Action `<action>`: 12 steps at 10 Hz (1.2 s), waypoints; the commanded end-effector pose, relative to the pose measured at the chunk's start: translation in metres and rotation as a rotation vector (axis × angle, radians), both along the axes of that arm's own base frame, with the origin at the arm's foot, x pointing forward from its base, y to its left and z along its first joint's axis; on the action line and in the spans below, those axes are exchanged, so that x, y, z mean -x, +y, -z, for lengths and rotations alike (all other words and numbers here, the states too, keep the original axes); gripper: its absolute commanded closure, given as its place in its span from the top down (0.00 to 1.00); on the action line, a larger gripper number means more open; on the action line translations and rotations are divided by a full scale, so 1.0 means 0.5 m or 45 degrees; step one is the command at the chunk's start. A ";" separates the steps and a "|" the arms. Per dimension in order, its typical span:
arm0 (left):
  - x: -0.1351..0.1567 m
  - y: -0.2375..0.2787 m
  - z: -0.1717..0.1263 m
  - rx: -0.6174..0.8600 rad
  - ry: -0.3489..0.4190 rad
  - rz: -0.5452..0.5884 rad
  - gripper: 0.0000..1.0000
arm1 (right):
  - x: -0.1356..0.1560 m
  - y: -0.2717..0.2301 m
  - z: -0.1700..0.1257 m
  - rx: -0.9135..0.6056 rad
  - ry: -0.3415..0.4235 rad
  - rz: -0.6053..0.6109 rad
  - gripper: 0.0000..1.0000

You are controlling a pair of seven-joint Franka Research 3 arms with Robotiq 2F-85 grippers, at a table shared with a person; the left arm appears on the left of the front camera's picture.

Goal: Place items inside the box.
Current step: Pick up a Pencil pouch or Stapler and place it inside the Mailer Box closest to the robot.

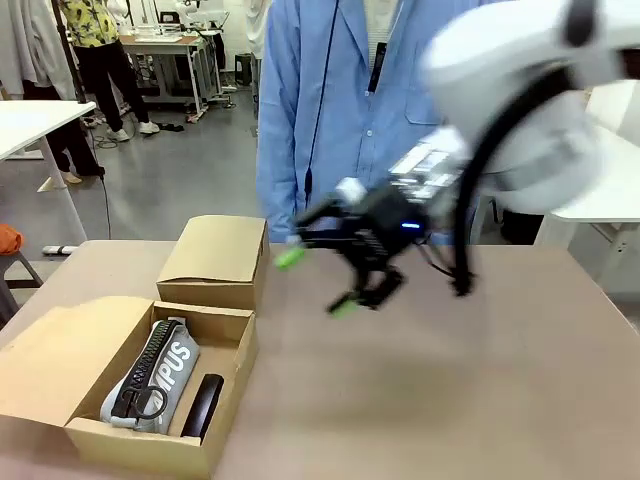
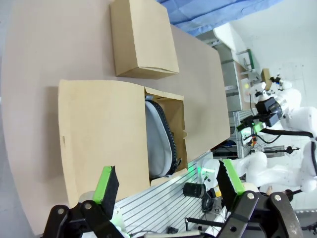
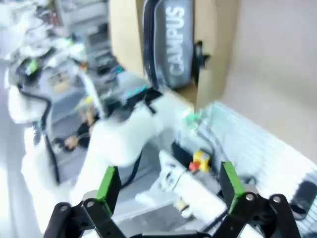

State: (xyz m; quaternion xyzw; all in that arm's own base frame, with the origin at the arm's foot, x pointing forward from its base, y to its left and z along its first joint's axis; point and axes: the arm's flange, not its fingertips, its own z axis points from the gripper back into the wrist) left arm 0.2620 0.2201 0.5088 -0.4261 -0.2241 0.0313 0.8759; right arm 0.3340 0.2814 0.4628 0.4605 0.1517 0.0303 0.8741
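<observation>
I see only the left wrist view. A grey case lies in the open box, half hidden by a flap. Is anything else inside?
Observer: Yes. The front view shows a black stapler beside the grey pencil case, on its right.
Operator: Is another item being carried now?
Observer: No. The right hand hangs open and empty above the table, to the right of the box.
</observation>
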 end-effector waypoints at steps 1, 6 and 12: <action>0.001 -0.002 -0.001 0.016 -0.026 0.009 1.00 | 0.039 -0.175 0.062 -0.073 0.114 0.045 1.00; 0.001 -0.002 -0.001 0.016 -0.026 0.009 1.00 | 0.039 -0.230 0.085 -0.115 0.152 0.101 1.00; 0.001 -0.002 -0.001 0.016 -0.026 0.009 1.00 | 0.020 -0.459 0.038 -0.362 0.036 0.573 1.00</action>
